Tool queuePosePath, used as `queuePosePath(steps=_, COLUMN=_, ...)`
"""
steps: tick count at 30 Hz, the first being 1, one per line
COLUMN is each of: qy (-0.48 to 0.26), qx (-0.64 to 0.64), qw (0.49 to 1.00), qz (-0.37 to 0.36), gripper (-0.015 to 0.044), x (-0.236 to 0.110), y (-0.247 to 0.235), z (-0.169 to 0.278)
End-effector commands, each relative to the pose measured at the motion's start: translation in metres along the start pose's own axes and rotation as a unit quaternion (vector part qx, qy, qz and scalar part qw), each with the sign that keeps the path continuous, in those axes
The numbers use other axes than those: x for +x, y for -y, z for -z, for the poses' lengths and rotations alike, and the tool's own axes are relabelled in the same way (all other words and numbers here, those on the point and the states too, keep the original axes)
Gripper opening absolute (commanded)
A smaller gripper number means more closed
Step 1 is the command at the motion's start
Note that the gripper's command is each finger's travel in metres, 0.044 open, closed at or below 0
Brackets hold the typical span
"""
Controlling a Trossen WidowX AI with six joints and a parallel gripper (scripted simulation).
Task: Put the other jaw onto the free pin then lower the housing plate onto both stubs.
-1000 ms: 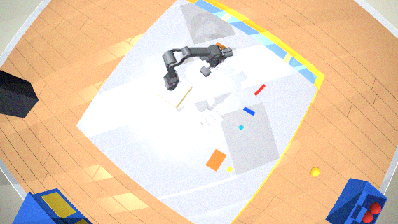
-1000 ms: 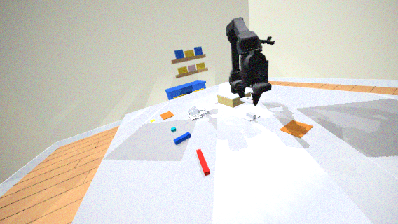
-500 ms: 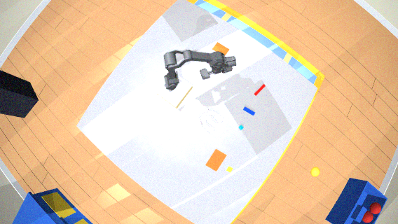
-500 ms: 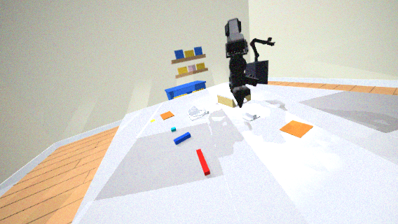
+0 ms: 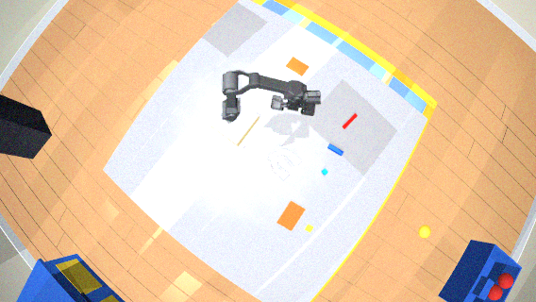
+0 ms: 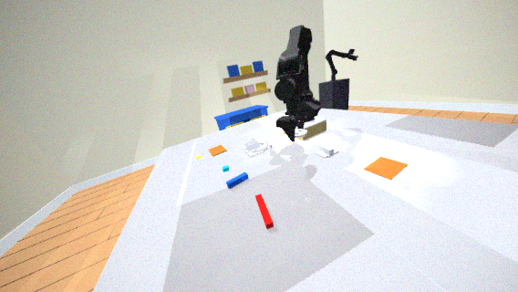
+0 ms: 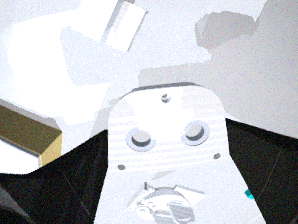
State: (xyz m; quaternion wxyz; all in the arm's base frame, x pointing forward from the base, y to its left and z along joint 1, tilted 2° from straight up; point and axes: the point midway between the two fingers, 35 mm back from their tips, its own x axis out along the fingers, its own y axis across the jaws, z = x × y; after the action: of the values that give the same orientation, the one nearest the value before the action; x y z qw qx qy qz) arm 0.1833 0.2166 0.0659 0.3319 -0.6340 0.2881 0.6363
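The white housing plate (image 7: 167,150) (image 6: 300,132), with two round holes and a small knob, is held level between the fingers. My gripper (image 7: 165,129) (image 5: 293,106) is shut on its two sides, above the table. The white mechanism base (image 5: 284,162) (image 6: 255,147) (image 7: 165,207) stands on the table, off to one side of the plate, and shows at the bottom of the wrist view, partly cut off. Its curved jaw parts are pale and washed out. I cannot tell how the jaws sit on their pins or whether the teeth mesh.
A cream-edged box (image 5: 248,129) (image 6: 315,130) (image 7: 30,127) and a small white stand (image 6: 326,151) (image 7: 125,27) are near the gripper. A cyan cube (image 5: 325,172) (image 6: 225,169), a blue block (image 5: 335,149) (image 6: 237,180) and a red bar (image 5: 349,121) (image 6: 264,211) lie beyond the base.
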Motion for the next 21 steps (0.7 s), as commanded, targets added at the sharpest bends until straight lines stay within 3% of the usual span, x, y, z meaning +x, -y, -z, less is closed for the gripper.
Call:
queuePosePath(steps=1, qy=0.001, qx=0.064, qw=0.998, qz=-0.002, gripper=0.0351, x=0.000, y=0.002, z=0.012)
queuePosePath(steps=21, qy=-0.003, qx=0.390, qw=0.921, qz=-0.001, gripper=0.0351, x=0.001, y=0.007, z=0.078)
